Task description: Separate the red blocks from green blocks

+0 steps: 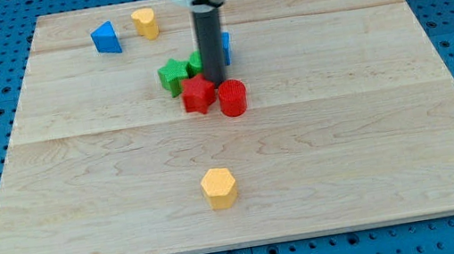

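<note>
A little beyond the centre of my board sits a tight cluster of four blocks. The red star-shaped block (pixel 198 94) lies flat on the near left, touching the upright red cylinder (pixel 232 97) on its right. Just behind the star, the green star-shaped block (pixel 171 75) lies flat. A second green block (pixel 195 62), shape unclear, sits right of it, partly hidden behind the rod.

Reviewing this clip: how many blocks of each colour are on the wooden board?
Red: 2, red star block, red cylinder block
Green: 2, green star block, green block partly hidden by rod
Blue: 2, blue triangular block, blue block
Yellow: 2, yellow cylinder-like block, yellow hexagonal block
Total: 8
</note>
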You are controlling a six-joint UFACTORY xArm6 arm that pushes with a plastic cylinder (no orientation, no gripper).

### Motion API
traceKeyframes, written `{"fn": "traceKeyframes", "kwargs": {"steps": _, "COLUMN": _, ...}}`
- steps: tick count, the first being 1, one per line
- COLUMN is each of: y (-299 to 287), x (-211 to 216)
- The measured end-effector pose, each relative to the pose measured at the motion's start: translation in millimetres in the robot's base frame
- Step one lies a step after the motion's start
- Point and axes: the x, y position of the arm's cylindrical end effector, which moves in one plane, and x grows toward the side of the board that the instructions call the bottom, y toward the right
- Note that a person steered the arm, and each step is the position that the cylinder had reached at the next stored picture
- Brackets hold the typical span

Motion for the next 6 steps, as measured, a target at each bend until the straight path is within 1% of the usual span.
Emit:
{"fn": "traceKeyframes", "kwargs": {"steps": 1, "y": -38, "x": -14}}
{"fn": "traceKeyframes", "kwargs": {"steps": 2, "y": -13, "x": -16}}
{"fn": "traceKeyframes", "kwargs": {"steps": 3, "y": 46, "x": -15}}
{"fn": "traceKeyframes", "kwargs": {"steps": 4, "y": 87, "x": 17}}
{"fn": "traceKeyframes", "kwargs": {"steps": 5, "y": 41, "x": 44}}
{"fn": "traceKeyframes", "kwargs": {"steps": 6, "y": -71, "x": 27}}
